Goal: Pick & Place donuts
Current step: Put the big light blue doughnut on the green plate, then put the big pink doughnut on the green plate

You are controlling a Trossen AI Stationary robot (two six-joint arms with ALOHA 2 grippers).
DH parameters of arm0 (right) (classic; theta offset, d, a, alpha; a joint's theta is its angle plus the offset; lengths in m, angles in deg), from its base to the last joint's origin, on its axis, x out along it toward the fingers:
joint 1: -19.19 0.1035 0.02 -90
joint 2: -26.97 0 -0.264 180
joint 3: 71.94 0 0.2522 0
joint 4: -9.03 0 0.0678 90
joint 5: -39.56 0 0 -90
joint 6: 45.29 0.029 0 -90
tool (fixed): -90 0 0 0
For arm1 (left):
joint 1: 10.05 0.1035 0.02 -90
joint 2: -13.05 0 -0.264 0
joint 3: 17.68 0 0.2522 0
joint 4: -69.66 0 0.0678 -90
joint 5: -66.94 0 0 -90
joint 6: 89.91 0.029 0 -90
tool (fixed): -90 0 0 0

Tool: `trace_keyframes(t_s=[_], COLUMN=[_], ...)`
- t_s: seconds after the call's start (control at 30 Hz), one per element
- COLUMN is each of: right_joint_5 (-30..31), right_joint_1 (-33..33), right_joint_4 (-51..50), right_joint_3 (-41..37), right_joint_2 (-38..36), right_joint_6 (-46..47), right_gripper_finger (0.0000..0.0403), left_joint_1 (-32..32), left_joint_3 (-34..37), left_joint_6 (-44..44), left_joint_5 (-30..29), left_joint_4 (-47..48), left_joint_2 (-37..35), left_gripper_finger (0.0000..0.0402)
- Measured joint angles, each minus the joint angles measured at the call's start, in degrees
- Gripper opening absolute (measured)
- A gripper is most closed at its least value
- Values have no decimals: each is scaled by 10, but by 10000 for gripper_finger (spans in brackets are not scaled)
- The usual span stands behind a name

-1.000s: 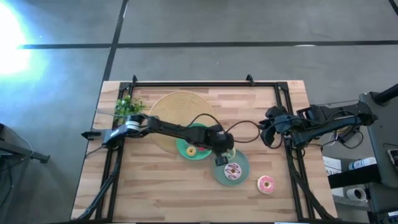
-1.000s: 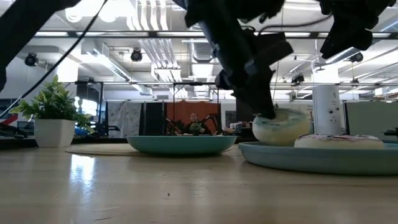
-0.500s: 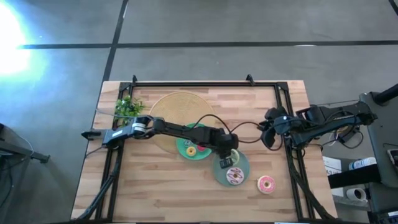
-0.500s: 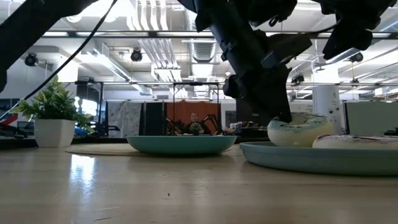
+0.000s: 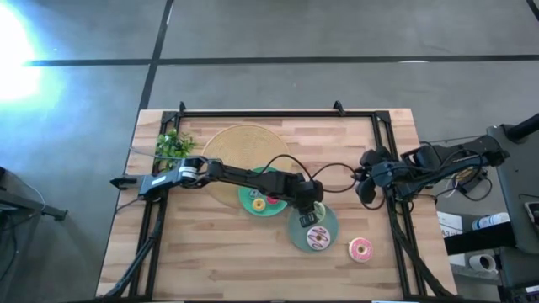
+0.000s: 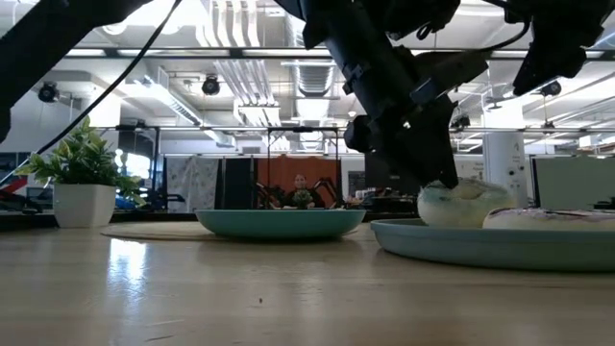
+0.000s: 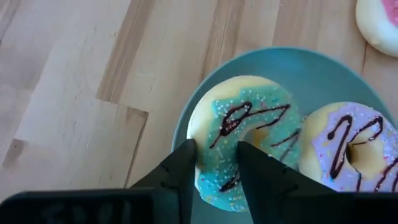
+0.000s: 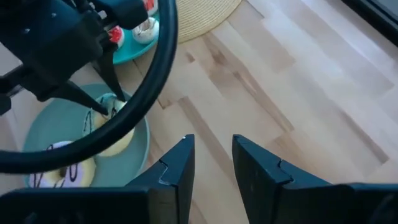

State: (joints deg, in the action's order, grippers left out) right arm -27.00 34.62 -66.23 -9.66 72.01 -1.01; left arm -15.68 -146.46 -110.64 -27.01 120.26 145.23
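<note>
- Two dark fingers of the left gripper (image 7: 214, 162) straddle the near edge of the green-frosted donut (image 7: 245, 140), one fingertip outside the ring, the other toward its hole – opening, not holding it.
- That donut sits on the teal plate (image 7: 311, 68) w/ its underside on the plate in the low view (image 6: 464, 204); gripper comes down onto it from above.
- Right beside it, touching or nearly so, the striped donut (image 7: 348, 155), white/purplish w/ dark drizzle, same plate.
- High view: left gripper (image 5: 305, 217) reaches across the table centre to this plate (image 5: 330, 220); striped donut (image 5: 317, 238) shows just past it.
- Pink donut (image 5: 360, 248) lies alone on bare wood, near that plate, toward the right arm's side.
- Second teal plate (image 5: 249, 202) just beside the first, carrying small donuts (image 5: 258, 203) – looks like yellow and reddish, count hard to tell.
- Woven mat (image 5: 236, 143) under/behind that second plate; potted plant (image 5: 173, 145) at the table's far left corner.
- Right gripper (image 5: 368, 183) waits above the table's right side, fingers (image 8: 177, 165) slightly apart, holding nothing.
</note>
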Motion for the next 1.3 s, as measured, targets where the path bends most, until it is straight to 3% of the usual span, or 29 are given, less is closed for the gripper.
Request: trace_keyframes(t_s=[0.37, 0.57, 0.77, 0.93, 1.1, 1.3], right_joint_5=[-32, -113, -216, -250, -250, -270], right_joint_1=[33, 62, 105, 158, 204, 231], right_joint_4=[-43, -37, 31, 99, 159, 173], right_joint_3=[-1, -20, -65, -85, -84, -77], right_joint_2=[0, 8, 30, 61, 105, 168], right_joint_6=[20, 53, 93, 142, 174, 223], right_gripper_finger=[100, 100, 100, 100, 100, 125], left_joint_1=[0, -6, -15, -24, -36, -63], left_joint_3=[0, 0, 0, 4, 51, 164], left_joint_6=[10, 24, 25, 17, 0, -25], left_joint_5=[-7, -48, -116, -143, -154, -177], left_joint_4=[34, 61, 101, 162, 199, 193], left_joint_2=[-16, -65, -127, -167, -209, -267], left_gripper_finger=[130, 131, 131, 131, 131, 131])
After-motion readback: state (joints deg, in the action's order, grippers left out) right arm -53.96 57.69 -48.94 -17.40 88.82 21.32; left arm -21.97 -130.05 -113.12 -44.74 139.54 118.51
